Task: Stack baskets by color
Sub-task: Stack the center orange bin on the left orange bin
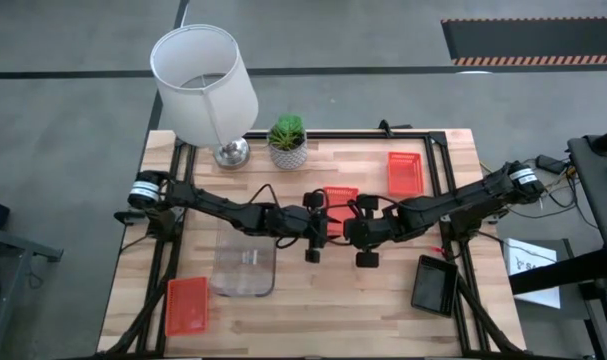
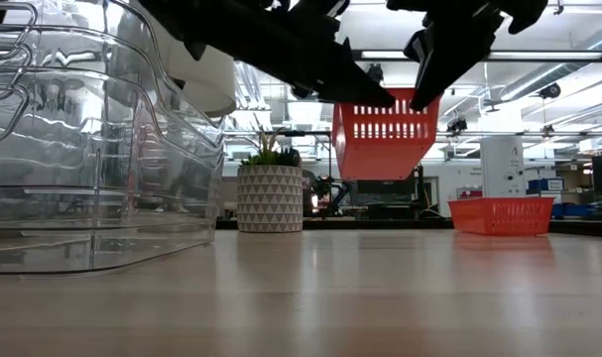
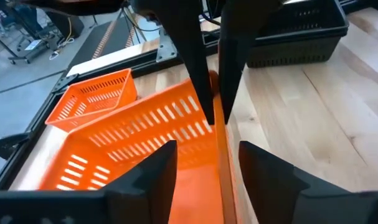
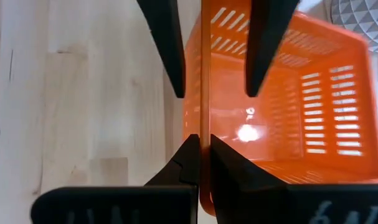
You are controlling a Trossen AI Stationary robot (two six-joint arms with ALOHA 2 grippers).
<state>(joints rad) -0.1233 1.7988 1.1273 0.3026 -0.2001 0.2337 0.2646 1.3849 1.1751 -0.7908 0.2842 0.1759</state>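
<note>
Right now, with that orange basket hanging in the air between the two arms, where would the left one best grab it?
On the basket's thin upright side wall, from above, one finger inside and one outside. The right gripper already pinches that rim, and the left gripper's open fingers straddle the same wall alongside it. The slotted sides look too thin for any other hold.

A pale wooden table carries everything; relative to the right gripper at mid-table: 1 orange basket lies beyond it, the black basket nearer on its outer side, clear baskets and another orange basket past the left gripper; lamp and plant pot stand at the far edge.
</note>
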